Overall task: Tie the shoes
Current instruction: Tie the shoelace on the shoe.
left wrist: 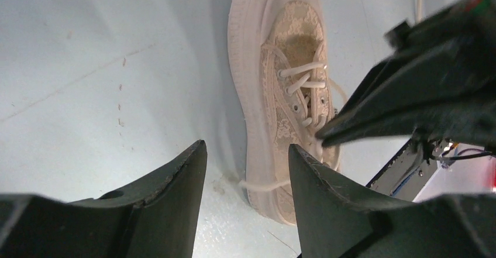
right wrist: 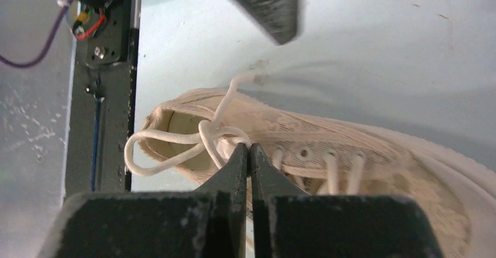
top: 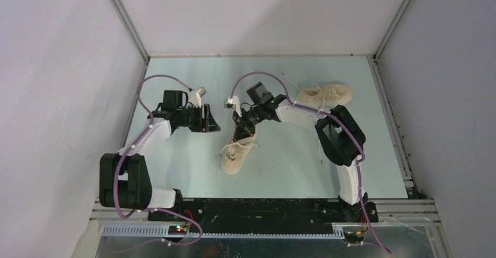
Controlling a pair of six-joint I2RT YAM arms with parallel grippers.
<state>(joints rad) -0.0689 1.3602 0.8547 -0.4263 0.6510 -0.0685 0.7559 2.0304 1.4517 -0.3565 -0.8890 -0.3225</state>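
Note:
Two cream shoes lie on the table: one in the middle and the other at the back right. My right gripper is down on the middle shoe. It is shut, its tips pressed against the crossing of the off-white laces, beside a loose loop. Whether a lace is pinched between the tips does not show. My left gripper hangs open just left of that shoe, with part of the shoe, a stray lace and table in view between its fingers.
A black rail carrying both arm bases runs along the near edge of the table. White walls close the pale table in at the left, back and right. The right arm's fingers cross the right side of the left wrist view.

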